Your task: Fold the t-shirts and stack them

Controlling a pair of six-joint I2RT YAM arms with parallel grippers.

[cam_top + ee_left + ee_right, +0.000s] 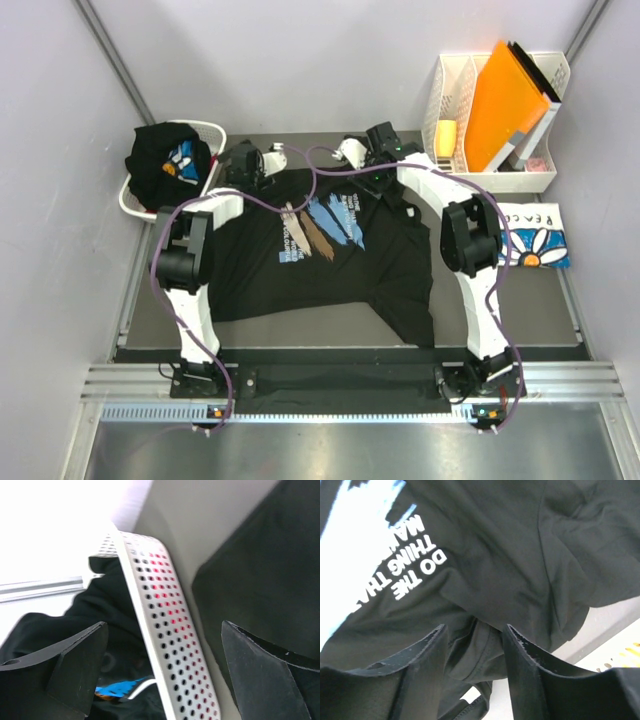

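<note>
Top external view, left to right: a white laundry basket (213,128) is seen at the far left corner of the table (330,325), with a bundled black tee (150,165) piled inside it. The left gripper (243,165) is placed just beside the basket's right rim, near the far left shoulder of the printed black tee (260,270). That tee is spread flat across the middle of the table, brush-stroke print up, its lower right corner skewed toward the near edge. The right gripper (383,178) is set over the tee's far right shoulder area. Further right, a folded white tee (535,240) is laid at the table's right edge, apart from both grippers. Behind it a file rack (445,90) with an orange folder (505,95) is seen.

Left wrist view: jaws are spread wide and nothing is held. The perforated basket wall (165,605) is framed between them, the bundled tee (100,605) on the left, black cloth on the right.

Right wrist view: jaws of the right gripper (474,627) are part-open above a raised fold of the printed tee (520,555), cloth seen through the gap between them. White lettering is seen to the upper left.
</note>
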